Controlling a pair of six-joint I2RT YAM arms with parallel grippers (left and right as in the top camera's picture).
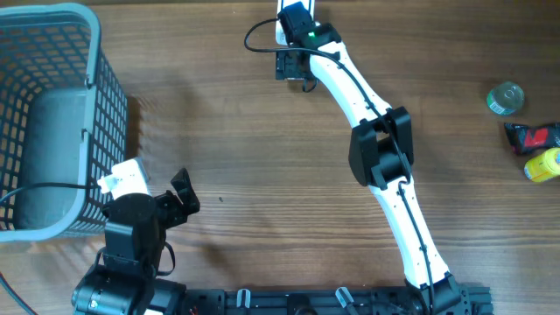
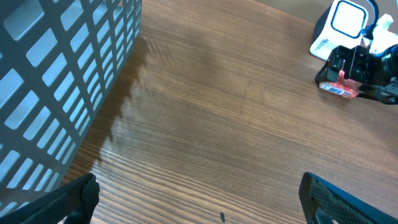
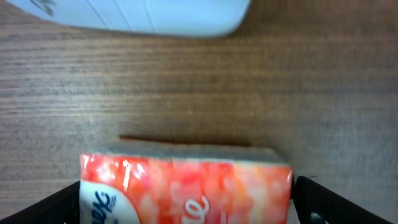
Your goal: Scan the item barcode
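Half done at best, by judgement: locate tissue pack (image 2: 339, 89) just beside scanner (image 2: 345, 20); treat scan itself as unconfirmed. Note right hand (image 3: 186, 198) spread wide either side of pack, no squeeze evident. Note left hand (image 1: 185, 194) fully open, empty, well apart from scanner. Consult left wrist view for white label (image 2: 336, 92) on pack, possibly the barcode; expect no sight of pack from overhead.

The overhead camera looks straight down from high up and takes in the whole table (image 1: 227, 131). The left wrist camera sits low at the near left, just beside the basket (image 2: 56, 81). It faces far and right across the wood to the scanner (image 2: 345, 22) and pack (image 2: 339, 89). The right wrist camera looks down on that same pack and scanner from very close.
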